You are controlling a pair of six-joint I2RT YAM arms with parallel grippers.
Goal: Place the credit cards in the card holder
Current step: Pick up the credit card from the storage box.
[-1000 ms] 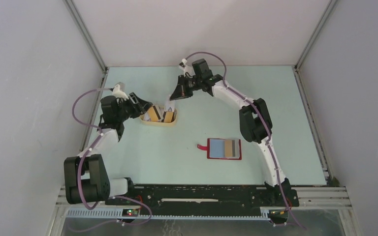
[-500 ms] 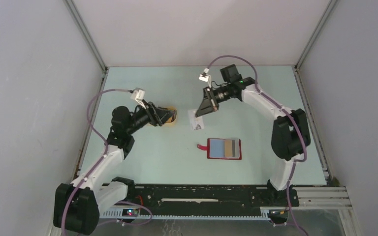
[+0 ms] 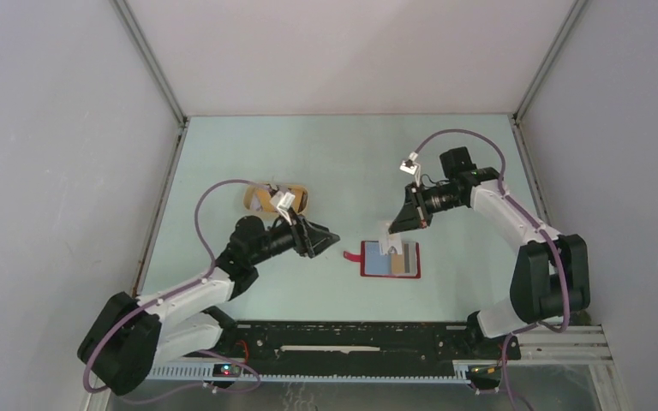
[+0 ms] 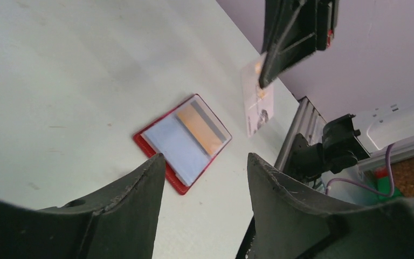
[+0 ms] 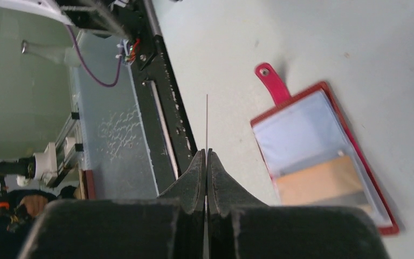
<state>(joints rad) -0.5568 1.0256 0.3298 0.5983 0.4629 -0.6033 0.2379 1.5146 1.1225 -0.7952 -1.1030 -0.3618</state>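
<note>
The red card holder lies open on the table, with a pale blue pocket and an orange credit card tucked in it. My right gripper is shut on a white credit card that is held roughly flat well above the holder's far edge. In the right wrist view this card shows edge-on between the pressed fingers, left of the card holder. My left gripper stands open with nothing in it, just left of the holder's strap. In the left wrist view the card holder lies ahead of the open left gripper.
A tan oval dish sits at the back left, partly hidden by the left arm's cable, with an orange card showing in it. The black base rail runs along the near edge. Grey walls close in the table on three sides.
The right gripper carried the white card from the dish across to above the card holder. The left gripper swung from the dish toward the holder's left side and opened slightly wider.
</note>
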